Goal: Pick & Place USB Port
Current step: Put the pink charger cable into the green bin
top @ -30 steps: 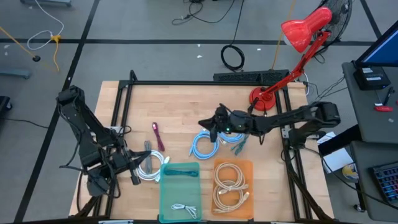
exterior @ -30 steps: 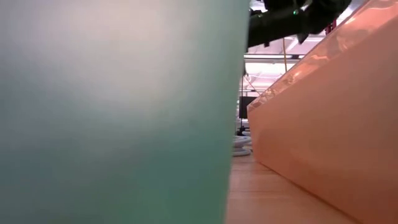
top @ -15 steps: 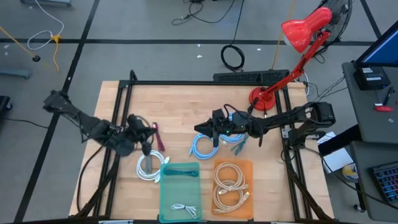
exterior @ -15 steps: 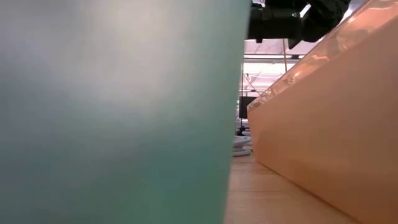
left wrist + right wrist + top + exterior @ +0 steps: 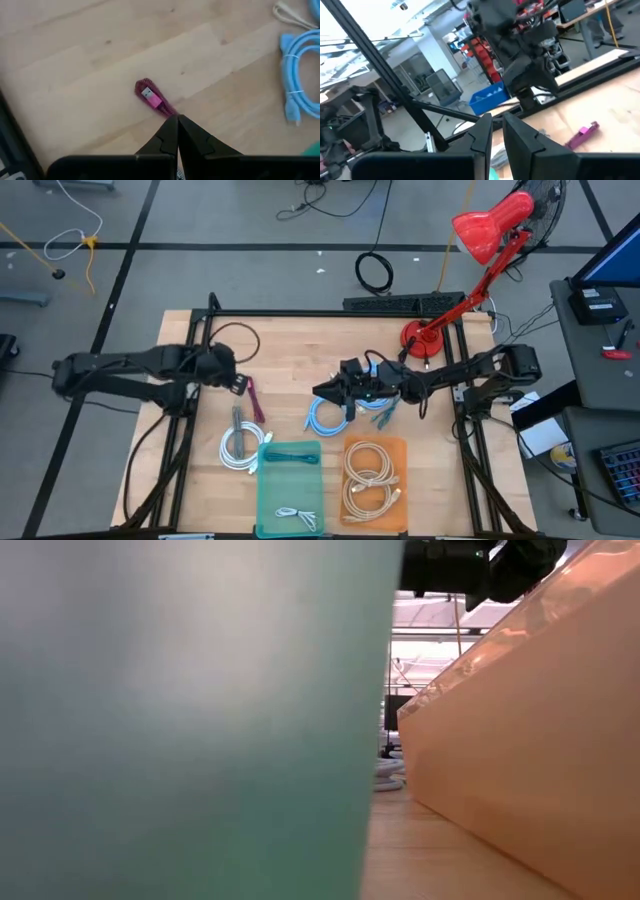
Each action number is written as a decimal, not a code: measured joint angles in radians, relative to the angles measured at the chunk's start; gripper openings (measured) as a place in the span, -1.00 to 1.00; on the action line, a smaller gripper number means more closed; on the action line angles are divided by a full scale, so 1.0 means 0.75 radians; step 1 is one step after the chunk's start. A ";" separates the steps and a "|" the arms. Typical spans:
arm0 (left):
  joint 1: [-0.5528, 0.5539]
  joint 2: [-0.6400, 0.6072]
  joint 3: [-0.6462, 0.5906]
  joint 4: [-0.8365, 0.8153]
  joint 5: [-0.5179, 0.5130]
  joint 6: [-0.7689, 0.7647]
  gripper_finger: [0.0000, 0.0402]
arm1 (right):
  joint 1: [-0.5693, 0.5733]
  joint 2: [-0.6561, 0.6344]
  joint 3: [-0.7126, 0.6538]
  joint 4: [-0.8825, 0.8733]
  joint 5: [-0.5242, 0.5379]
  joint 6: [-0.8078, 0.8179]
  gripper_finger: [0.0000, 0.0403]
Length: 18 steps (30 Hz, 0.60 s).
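A pink USB cable (image 5: 254,400) lies flat on the wooden table, its silver plug (image 5: 147,93) showing in the left wrist view. My left gripper (image 5: 177,120) is shut above the cable's near part and holds nothing; its fingertips hide the rest of the cable. In the high view, my left gripper (image 5: 240,383) is just left of the cable. My right gripper (image 5: 318,390) hovers above a coiled light-blue cable (image 5: 325,418) at the table's middle. It points about level toward the left arm, with a narrow gap between its fingers (image 5: 497,127) and nothing in it.
A white cable coil (image 5: 240,448) lies left of the green bin (image 5: 290,490), which holds a small white cable. The orange bin (image 5: 375,480) holds beige coils. A teal cable (image 5: 385,415) lies right of the blue one. A red lamp (image 5: 430,340) stands at the far right.
My left arm has swung from the near-left corner beside the white coil toward the table's far edge. It has turned as it went and now hangs over the pink cable. My right gripper has tipped its fingers upward while staying in place.
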 joint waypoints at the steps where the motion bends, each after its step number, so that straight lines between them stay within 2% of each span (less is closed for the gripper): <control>1: 0.043 0.014 0.001 0.003 0.046 0.037 -0.95 | 0.004 0.001 0.000 -0.006 0.001 0.000 -0.80; 5: 0.174 0.098 0.001 0.006 0.257 0.153 -0.89 | 0.012 0.001 0.000 0.019 0.004 -0.001 -0.81; 10: 0.216 0.258 0.001 0.008 0.438 0.178 -0.61 | 0.016 0.001 0.000 0.013 0.000 -0.006 -0.83; 14: 0.193 0.389 0.001 0.026 0.519 0.220 -0.31 | 0.016 0.001 0.000 0.012 0.000 -0.006 -0.84; 18: 0.152 0.496 0.000 0.057 0.495 0.332 -0.07 | 0.016 0.001 0.000 0.013 0.000 -0.006 -0.85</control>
